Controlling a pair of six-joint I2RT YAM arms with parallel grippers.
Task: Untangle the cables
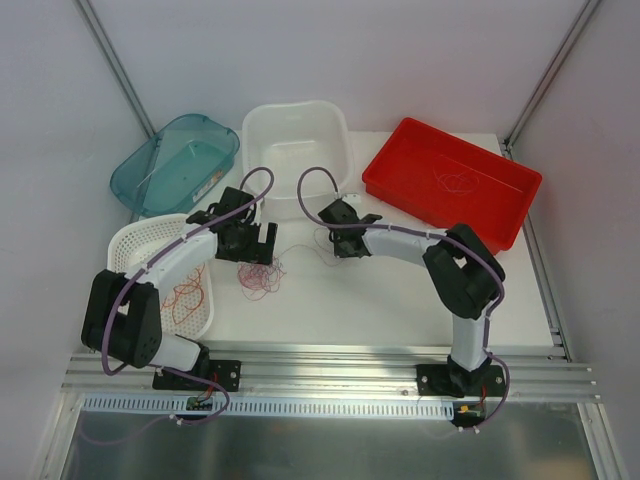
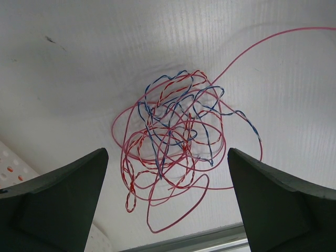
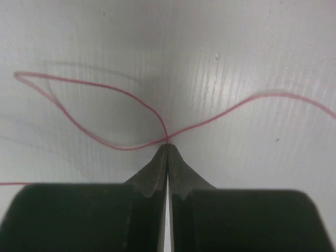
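**Desk seen from above and from both wrists.** A tangle of cables (image 2: 173,139), red with blue-and-white twisted strands, lies on the white desk (image 1: 380,300) left of centre, directly beneath the left gripper (image 2: 167,157). The jaws of this gripper are spread fully apart and nothing is held. The right gripper (image 3: 167,147) is closed tight, and a single red strand (image 3: 226,113) is pinched at its tips. Both ends of the strand are cut off at the frame edges, but the view from above shows that it joins the tangle. More red wire is seen in the white basket (image 1: 125,240) and the red tray (image 1: 420,165).
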